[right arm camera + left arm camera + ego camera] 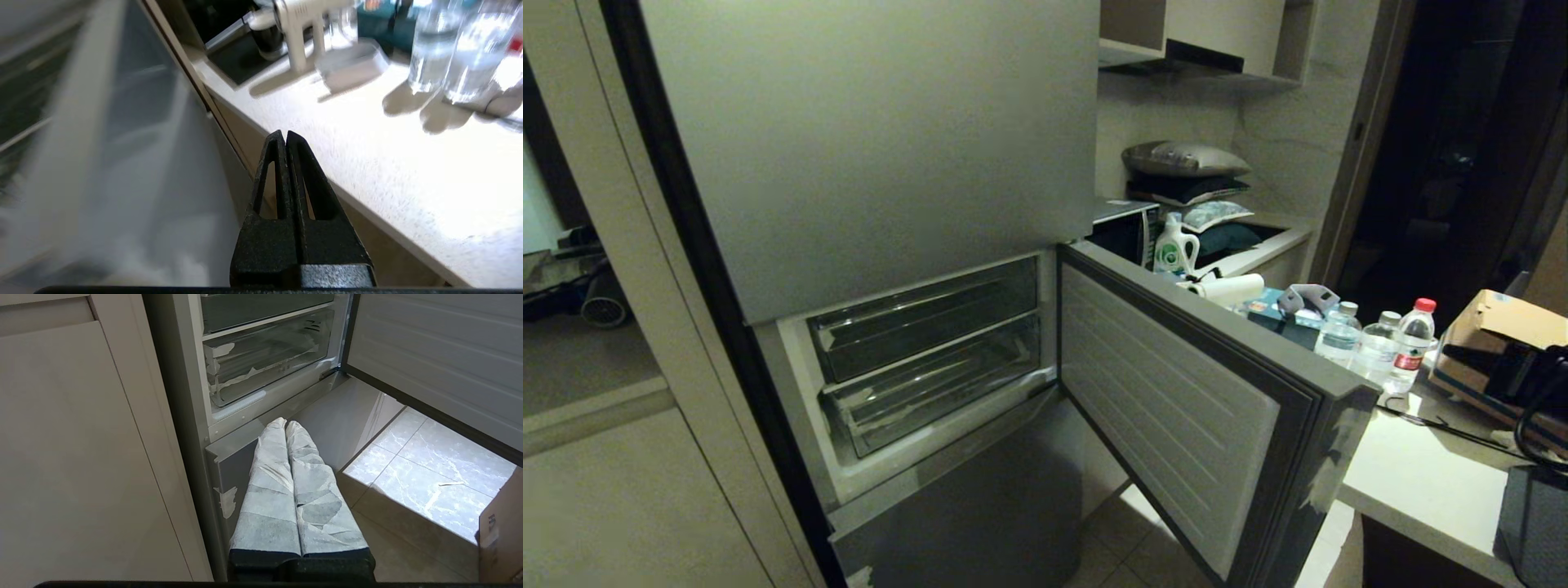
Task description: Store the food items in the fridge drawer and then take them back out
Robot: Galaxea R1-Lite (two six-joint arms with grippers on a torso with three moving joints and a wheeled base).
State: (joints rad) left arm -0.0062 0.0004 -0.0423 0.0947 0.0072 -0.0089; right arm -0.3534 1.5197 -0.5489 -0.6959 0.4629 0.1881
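Observation:
The fridge's middle door (1176, 408) hangs open toward the right. Behind it sit two clear bins. The lower, deeper one with white tape scraps is the fridge drawer (931, 384) (265, 359), pushed in. Above it is a darker, shallower tray (923, 314). The food items are out of view. My left gripper (285, 422), its fingers wrapped in white tape, is shut and empty, low in front of the fridge's bottom door. My right gripper (284, 134), black, is shut and empty beside the front edge of the counter (367, 163). Only the right gripper shows in the head view.
The pale counter (1421, 482) at the right holds water bottles (1409, 343) (429, 49), a cardboard box (1503, 335) and a detergent bottle (1174, 249). A white handheld device (302, 28) stands near them. Cabinet panels (81, 457) flank the fridge on the left.

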